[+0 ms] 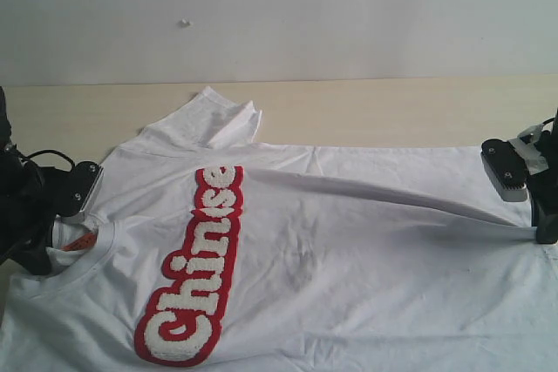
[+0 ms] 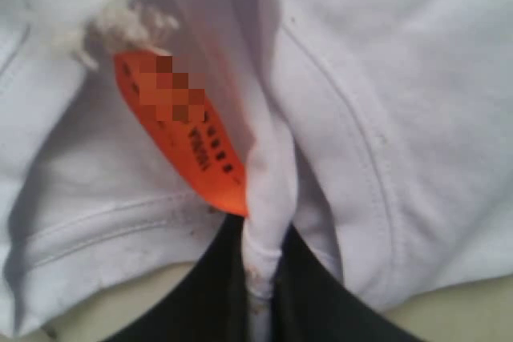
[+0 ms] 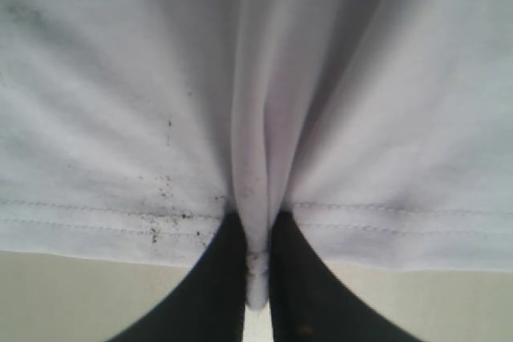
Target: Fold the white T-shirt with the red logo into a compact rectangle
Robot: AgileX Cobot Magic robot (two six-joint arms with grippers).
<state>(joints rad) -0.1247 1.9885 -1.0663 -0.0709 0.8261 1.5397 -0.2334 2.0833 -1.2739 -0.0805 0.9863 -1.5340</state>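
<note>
The white T-shirt [image 1: 349, 250] lies spread face up on the table, collar to the left, hem to the right. Its red logo [image 1: 196, 272] runs as a long strip across the chest. My left gripper [image 1: 48, 219] is shut on the collar [image 2: 264, 198], right beside the orange tag [image 2: 180, 130]. My right gripper [image 1: 536, 215] is shut on a pinch of the hem [image 3: 256, 222], lifting a taut ridge of cloth off the table. One sleeve [image 1: 218, 115] is folded up at the far side.
The light wooden table [image 1: 392, 111] shows bare beyond the shirt, up to a white wall [image 1: 279, 6]. The shirt's near part runs out of the exterior view at the bottom edge.
</note>
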